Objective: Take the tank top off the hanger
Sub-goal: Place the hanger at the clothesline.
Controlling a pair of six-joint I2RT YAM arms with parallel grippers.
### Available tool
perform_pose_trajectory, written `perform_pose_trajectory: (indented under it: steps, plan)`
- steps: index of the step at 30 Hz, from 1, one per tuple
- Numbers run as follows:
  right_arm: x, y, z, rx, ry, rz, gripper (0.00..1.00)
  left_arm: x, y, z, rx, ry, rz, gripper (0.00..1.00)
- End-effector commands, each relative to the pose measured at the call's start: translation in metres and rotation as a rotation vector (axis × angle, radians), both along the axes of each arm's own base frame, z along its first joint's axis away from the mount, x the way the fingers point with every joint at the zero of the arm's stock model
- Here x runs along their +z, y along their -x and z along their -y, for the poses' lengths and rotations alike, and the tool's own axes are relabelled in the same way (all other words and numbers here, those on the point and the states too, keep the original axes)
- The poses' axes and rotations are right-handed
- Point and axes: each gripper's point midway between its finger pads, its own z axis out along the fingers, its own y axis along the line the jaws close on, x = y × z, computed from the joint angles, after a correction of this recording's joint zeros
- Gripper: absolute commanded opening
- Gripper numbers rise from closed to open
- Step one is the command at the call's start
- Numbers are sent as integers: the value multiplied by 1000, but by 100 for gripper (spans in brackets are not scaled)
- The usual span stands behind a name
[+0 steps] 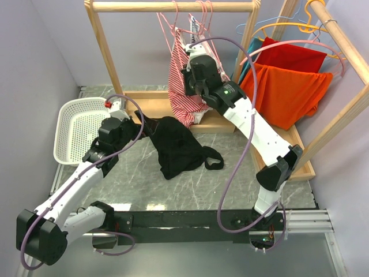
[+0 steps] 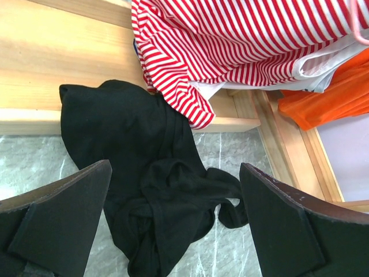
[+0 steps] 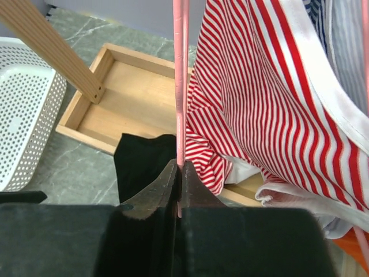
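Note:
A red-and-white striped tank top (image 1: 181, 81) hangs on a pink wire hanger (image 1: 173, 23) from the wooden rail; it also shows in the right wrist view (image 3: 259, 104) and the left wrist view (image 2: 242, 40). My right gripper (image 1: 189, 86) (image 3: 179, 173) is shut on the thin pink hanger rod (image 3: 180, 86), right beside the striped cloth. A black tank top (image 1: 176, 144) (image 2: 150, 173) lies crumpled on the marble table, partly over the rack's base. My left gripper (image 1: 135, 121) (image 2: 176, 219) is open and empty well above it.
A white perforated basket (image 1: 75, 127) (image 3: 23, 109) stands at the left. The wooden rack's base tray (image 1: 150, 104) (image 2: 57, 69) (image 3: 132, 92) lies behind the black top. Orange and red garments (image 1: 288, 86) (image 2: 323, 104) hang on a second rack at the right.

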Motion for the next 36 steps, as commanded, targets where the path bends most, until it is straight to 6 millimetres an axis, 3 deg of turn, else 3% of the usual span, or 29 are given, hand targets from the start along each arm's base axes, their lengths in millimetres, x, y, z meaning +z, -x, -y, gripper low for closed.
perform_pose_trajectory:
  steps: [1, 2, 3, 5, 11, 17, 20, 21, 23, 27, 36]
  plan:
    - [30, 22, 18, 2, -59, 43, 25, 21, -3, 7, -35, 12, 54, 99]
    - [32, 24, 19, -1, -66, 52, 39, 18, -3, 8, -37, 8, 47, 99]
    - [27, 26, 21, -9, -58, 47, 47, 17, -3, 7, -34, 7, 43, 100]
    - [43, 35, 28, -16, -88, 86, 59, 9, -4, 7, -29, -1, 23, 99]
    - [63, 65, 40, 31, -119, 130, 71, -24, -13, 7, -9, -43, -80, 99]
    - [61, 89, 59, 10, -132, 134, 74, -60, -19, 16, -29, -55, -157, 99]
    - [51, 103, 65, 8, -143, 124, 75, -74, -18, 32, -78, -85, -176, 99]
    - [57, 111, 72, 7, -163, 140, 75, -78, -18, 34, -77, -124, -171, 99]
    - [50, 117, 75, 8, -174, 134, 76, -91, -8, 59, -142, -180, -198, 99]
    - [58, 134, 92, -10, -217, 161, 76, -130, 5, 94, -231, -246, -298, 99]
    - [43, 151, 113, -44, -230, 152, 79, -168, -3, 97, -224, -387, -341, 99]
